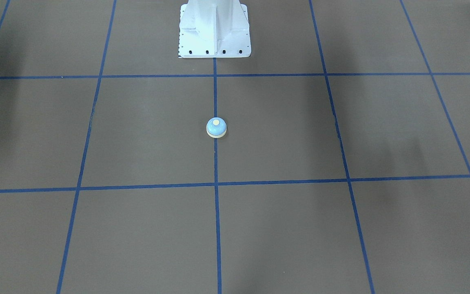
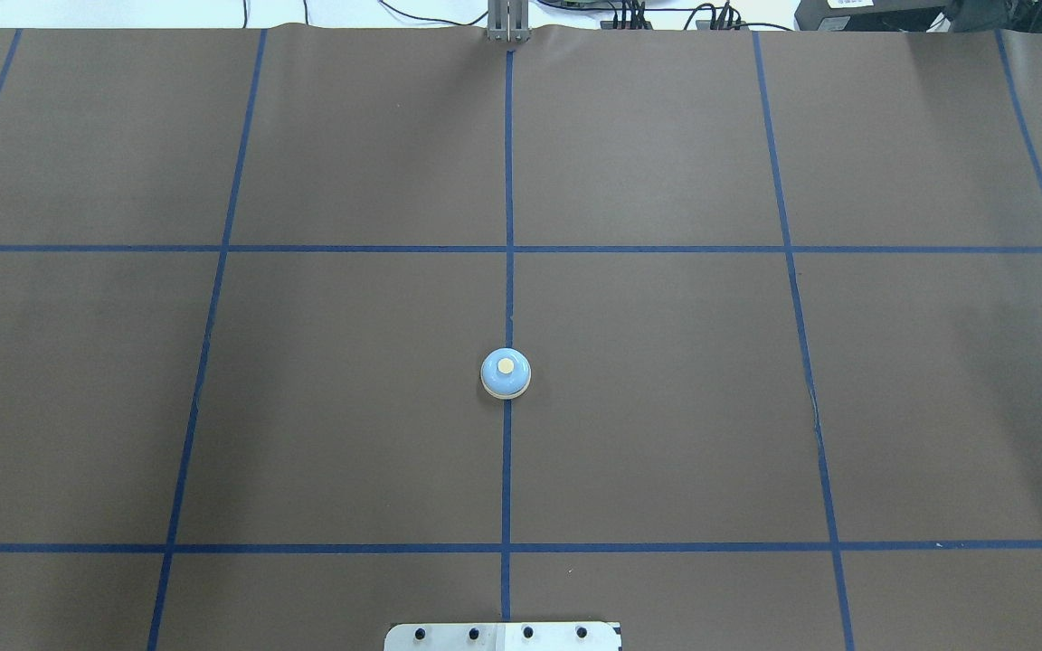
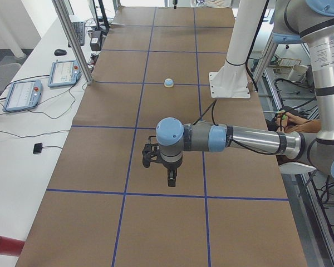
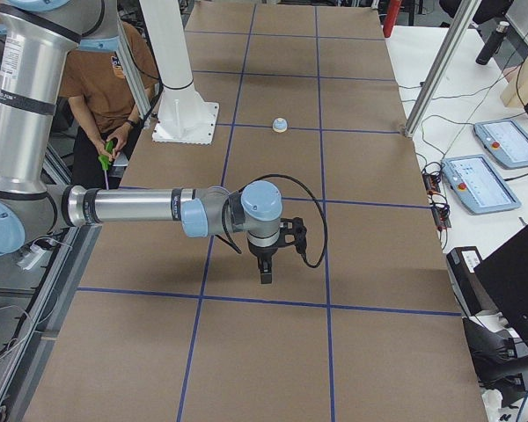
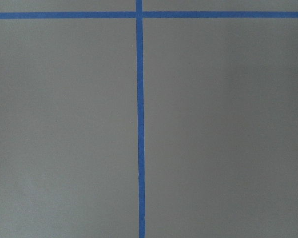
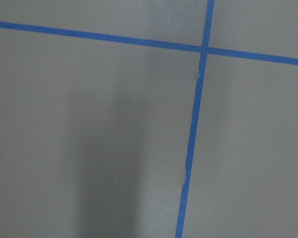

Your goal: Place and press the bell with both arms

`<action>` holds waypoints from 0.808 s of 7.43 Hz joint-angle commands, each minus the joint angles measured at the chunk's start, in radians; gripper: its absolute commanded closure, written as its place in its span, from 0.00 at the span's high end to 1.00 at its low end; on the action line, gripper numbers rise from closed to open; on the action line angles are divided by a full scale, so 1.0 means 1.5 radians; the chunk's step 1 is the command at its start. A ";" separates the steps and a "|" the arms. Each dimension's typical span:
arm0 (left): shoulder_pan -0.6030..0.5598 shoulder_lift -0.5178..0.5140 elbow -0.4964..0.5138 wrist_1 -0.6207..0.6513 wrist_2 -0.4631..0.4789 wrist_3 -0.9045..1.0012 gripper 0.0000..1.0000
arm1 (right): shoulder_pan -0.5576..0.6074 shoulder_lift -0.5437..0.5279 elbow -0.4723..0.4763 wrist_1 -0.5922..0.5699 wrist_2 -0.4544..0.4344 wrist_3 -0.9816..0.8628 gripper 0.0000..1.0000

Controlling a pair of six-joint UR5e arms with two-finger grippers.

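**Bell stands alone before the pedestal**

The desk (image 2: 349,407) carries the white pedestal (image 1: 214,28). The left arm (image 3: 250,139) and right arm (image 4: 123,207) reach out well apart from it. Whether the left tool (image 3: 170,178) or right tool (image 4: 265,271) is spread cannot be told. The bell (image 2: 506,373) sits upright straight before the pedestal.

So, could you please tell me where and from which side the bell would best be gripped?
Probably from straight above, closing across the cream base ring of the bell. It stands upright, nothing touching it, and its round dome narrows upward, so a higher grip might slip.
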 commanded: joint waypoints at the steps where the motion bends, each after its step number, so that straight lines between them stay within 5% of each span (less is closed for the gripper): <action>1: -0.005 0.001 0.007 0.019 -0.002 0.042 1.00 | -0.008 0.022 0.002 -0.039 0.001 -0.015 1.00; 6: -0.006 0.005 0.011 0.010 0.004 0.041 1.00 | 0.003 0.024 -0.003 -0.073 -0.002 -0.093 1.00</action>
